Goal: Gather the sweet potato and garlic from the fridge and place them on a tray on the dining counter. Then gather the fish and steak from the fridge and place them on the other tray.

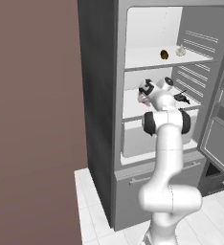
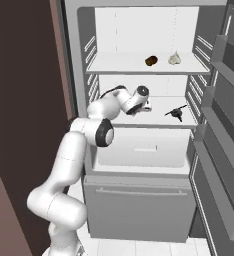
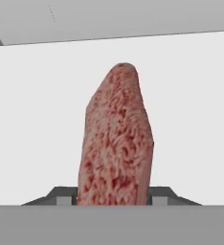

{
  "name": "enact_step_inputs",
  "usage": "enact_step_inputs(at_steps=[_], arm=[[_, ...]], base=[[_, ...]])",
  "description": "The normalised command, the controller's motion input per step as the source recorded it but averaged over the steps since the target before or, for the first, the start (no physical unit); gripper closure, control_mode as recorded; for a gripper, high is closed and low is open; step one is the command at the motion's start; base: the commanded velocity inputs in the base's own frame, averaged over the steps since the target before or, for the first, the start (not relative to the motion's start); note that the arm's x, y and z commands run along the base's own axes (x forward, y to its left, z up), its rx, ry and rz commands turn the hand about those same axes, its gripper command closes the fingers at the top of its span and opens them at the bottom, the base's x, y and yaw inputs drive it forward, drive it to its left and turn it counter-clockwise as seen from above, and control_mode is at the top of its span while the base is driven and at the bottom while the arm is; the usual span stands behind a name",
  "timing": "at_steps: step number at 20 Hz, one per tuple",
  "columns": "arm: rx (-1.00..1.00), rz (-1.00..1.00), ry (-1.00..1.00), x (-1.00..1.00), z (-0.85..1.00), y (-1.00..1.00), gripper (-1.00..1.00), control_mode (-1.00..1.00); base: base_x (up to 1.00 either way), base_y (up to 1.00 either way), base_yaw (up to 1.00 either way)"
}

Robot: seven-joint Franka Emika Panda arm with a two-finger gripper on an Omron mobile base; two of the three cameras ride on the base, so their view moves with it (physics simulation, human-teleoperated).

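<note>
The fridge [image 1: 100, 95] stands open, and my arm reaches onto its middle shelf. There the steak [image 3: 116, 139], a pinkish-red marbled slab, lies lengthwise away from the hand, its near end between my finger tips. My gripper [image 3: 113, 198] is shut on that end, with a finger [image 3: 66, 197] against each side. From the base the gripper [image 1: 143, 98] [image 2: 146, 107] hovers at the shelf's left part, a bit of pink steak [image 1: 142, 99] under it. On the top shelf sit the brown sweet potato [image 1: 164, 54] [image 2: 150, 60] and the pale garlic [image 1: 180, 50] [image 2: 174, 58]. A slim dark fish [image 2: 177, 112] [image 1: 182, 98] lies right of the gripper.
The open fridge door [image 2: 221, 125] with its shelves stands on the right. A pale drawer [image 2: 144, 147] sits under the middle shelf, and a closed lower drawer [image 2: 139, 210] is below that. A brown wall [image 1: 32, 119] bounds the left side.
</note>
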Motion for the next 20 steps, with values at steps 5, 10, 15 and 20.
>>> enact_step_inputs(at_steps=[5, 10, 15, 20], arm=[[0.00, -0.04, -0.23, -1.00, -0.05, -0.10, 1.00, -1.00], [0.00, -0.09, -0.30, -1.00, -0.05, 0.00, 1.00, -1.00], [0.00, -0.06, -0.26, -1.00, 0.30, 0.02, 1.00, -1.00], [0.00, -0.01, -0.13, -1.00, 0.34, 0.00, 1.00, -1.00]], base=[[0.00, 0.00, 0.00], [0.00, 0.00, 0.00], [0.00, 0.00, 0.00], [0.00, 0.00, 0.00]])
